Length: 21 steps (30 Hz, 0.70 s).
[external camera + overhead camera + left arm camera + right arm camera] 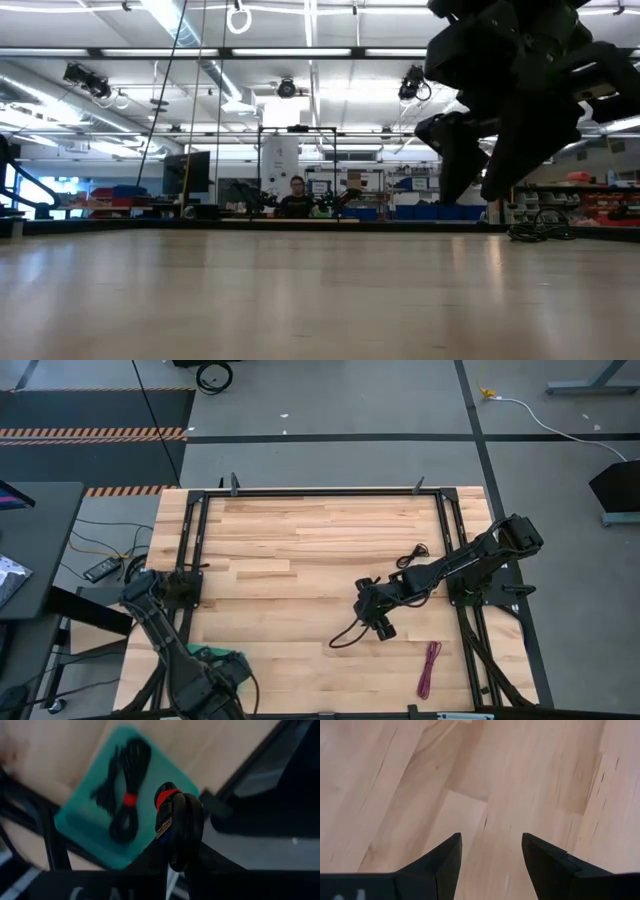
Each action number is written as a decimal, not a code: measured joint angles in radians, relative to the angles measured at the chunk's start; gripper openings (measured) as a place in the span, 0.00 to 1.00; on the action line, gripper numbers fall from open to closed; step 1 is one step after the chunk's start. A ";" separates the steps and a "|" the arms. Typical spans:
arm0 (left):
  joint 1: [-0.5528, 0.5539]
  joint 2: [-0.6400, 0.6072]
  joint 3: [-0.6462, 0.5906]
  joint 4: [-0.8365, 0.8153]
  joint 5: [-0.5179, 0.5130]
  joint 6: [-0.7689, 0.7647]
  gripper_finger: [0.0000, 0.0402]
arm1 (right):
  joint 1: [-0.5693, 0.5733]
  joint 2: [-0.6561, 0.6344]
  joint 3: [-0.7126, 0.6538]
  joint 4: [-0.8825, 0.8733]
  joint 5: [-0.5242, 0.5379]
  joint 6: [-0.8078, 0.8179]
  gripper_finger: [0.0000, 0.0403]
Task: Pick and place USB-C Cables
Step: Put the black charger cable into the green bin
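In the left wrist view, my left gripper [176, 862] is shut on a black USB-C cable bundle [179, 827] with a red band. It hovers above the teal tray [165, 775], where another black cable with a red tie [127, 795] lies flat. In the high view the tray [228, 658] is at the table's near-left corner, partly under the left arm. My right gripper [491, 851] is open and raised over bare wood near the table's middle [372, 610]. On the table lie a black cable [345, 636] and a magenta cable [430, 668]. My left gripper holds the black bundle between its two fingers, which hide its lower part. The banded end [167, 796] and a plug [164, 826] stick out past the fingers. The bundle is lifted clear above the tray.
A black frame [320, 491] runs along the table's far edge and down both sides past the arm bases. The wood between the arms is mostly bare. In the low view a person [296, 198] sits far behind the table, and a black cable [540, 228] lies at the right.
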 joint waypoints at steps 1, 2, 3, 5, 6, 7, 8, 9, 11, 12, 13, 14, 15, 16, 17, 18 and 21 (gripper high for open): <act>-0.004 0.000 0.000 0.000 0.021 -0.003 0.10 | 0.000 0.000 0.000 0.007 0.000 0.000 0.53; -0.009 0.000 0.000 0.000 0.035 -0.015 0.10 | 0.000 0.000 0.000 0.016 0.000 0.000 0.53; -0.014 0.000 0.000 0.000 0.047 -0.028 0.10 | 0.000 0.000 0.000 0.024 0.000 0.000 0.53; -0.024 0.000 0.000 0.000 0.077 -0.046 0.10 | 0.000 0.000 0.000 0.036 0.000 0.000 0.53; -0.030 0.000 0.000 0.000 0.091 -0.046 0.10 | 0.000 0.000 0.000 0.040 0.000 -0.001 0.53; -0.035 0.000 0.000 0.000 0.100 -0.046 0.10 | 0.000 0.000 0.000 0.045 0.000 -0.001 0.53; -0.039 0.000 -0.005 0.002 0.106 -0.046 0.10 | 0.000 0.000 0.000 0.048 0.000 -0.001 0.53; -0.041 0.000 -0.016 0.002 0.114 -0.049 0.10 | 0.000 0.000 0.000 0.051 0.000 -0.001 0.53; -0.044 0.000 -0.051 0.000 0.136 -0.063 0.11 | 0.000 0.000 0.000 0.053 0.000 -0.001 0.53; -0.046 0.000 -0.075 0.001 0.154 -0.070 0.11 | 0.000 0.000 0.000 0.053 0.000 -0.001 0.53; -0.049 -0.002 -0.101 0.001 0.181 -0.072 0.11 | 0.000 0.000 0.000 0.054 0.000 -0.002 0.53; -0.051 -0.002 -0.129 -0.003 0.210 -0.072 0.11 | 0.000 0.000 0.000 0.055 0.000 -0.002 0.53; -0.052 -0.002 -0.160 -0.003 0.239 -0.073 0.11 | 0.000 0.000 0.000 0.056 0.000 -0.002 0.53; -0.053 -0.002 -0.188 0.000 0.265 -0.072 0.11 | 0.000 0.000 0.000 0.056 0.000 -0.002 0.53; -0.054 -0.002 -0.218 0.000 0.291 -0.072 0.11 | 0.000 0.000 0.000 0.058 0.000 -0.002 0.53; -0.054 -0.002 -0.245 0.000 0.312 -0.073 0.11 | 0.000 0.000 0.000 0.059 0.000 -0.002 0.53; -0.050 -0.002 -0.315 0.000 0.355 -0.073 0.11 | 0.000 0.000 0.000 0.062 0.000 -0.002 0.53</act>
